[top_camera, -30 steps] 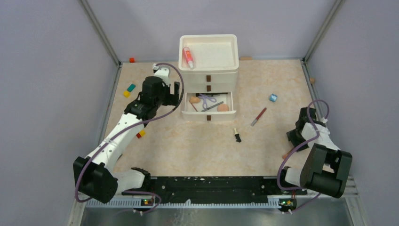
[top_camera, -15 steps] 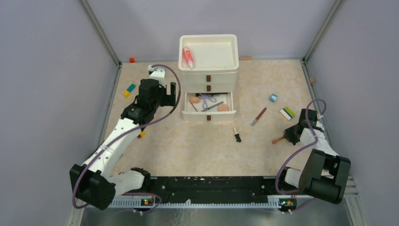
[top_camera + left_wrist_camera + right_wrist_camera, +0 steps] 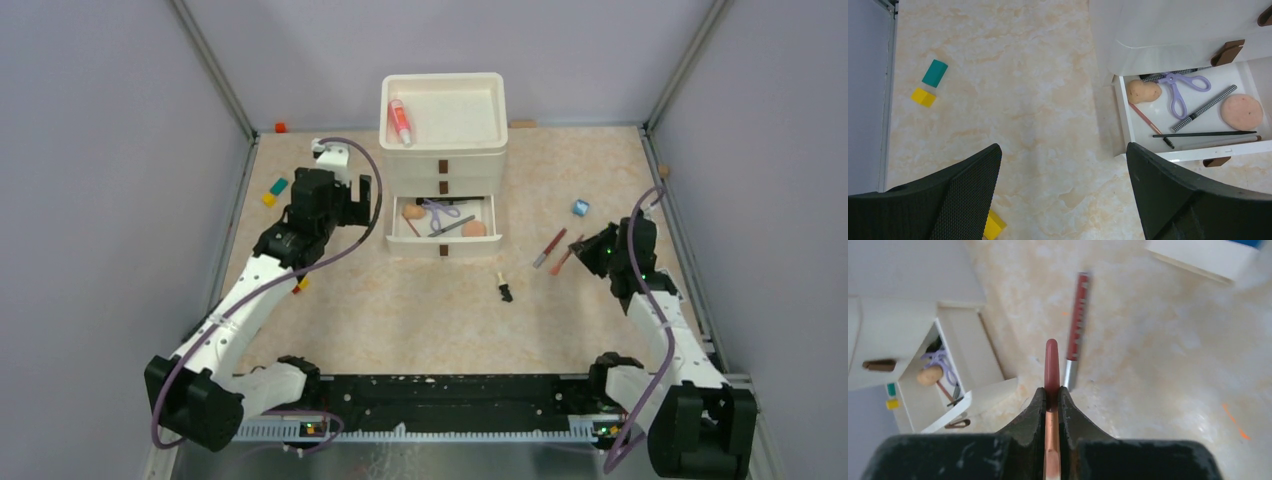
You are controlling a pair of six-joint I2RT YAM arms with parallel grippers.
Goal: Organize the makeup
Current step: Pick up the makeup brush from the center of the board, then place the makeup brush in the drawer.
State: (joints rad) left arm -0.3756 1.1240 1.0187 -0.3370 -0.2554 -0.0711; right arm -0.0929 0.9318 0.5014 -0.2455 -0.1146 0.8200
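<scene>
My right gripper (image 3: 1051, 392) is shut on a thin brush (image 3: 1051, 365) with a dark red handle and a copper ferrule, which pokes out forward between the jaws. In the top view this gripper (image 3: 590, 250) hangs right of the drawer unit, beside a red pencil (image 3: 549, 247) lying on the table. My left gripper (image 3: 1063, 150) is open with nothing in it, over bare table left of the open bottom drawer (image 3: 1122, 115). That drawer holds two peach sponges (image 3: 1143, 91), purple scissors (image 3: 1180, 87) and thin pencils (image 3: 1204, 108). A pink spray bottle (image 3: 400, 120) lies in the top tray (image 3: 480, 85).
A small black item (image 3: 505, 291) lies in front of the drawer unit. A small blue piece (image 3: 580, 208) sits to the right. A white, blue and green block lies right of the red pencil. Teal (image 3: 279, 186) and yellow (image 3: 268, 199) blocks lie at the left wall.
My right gripper closed on the brush near the right wall, lifted it and swung left and back toward the red pencil. My left arm drew back slightly.
</scene>
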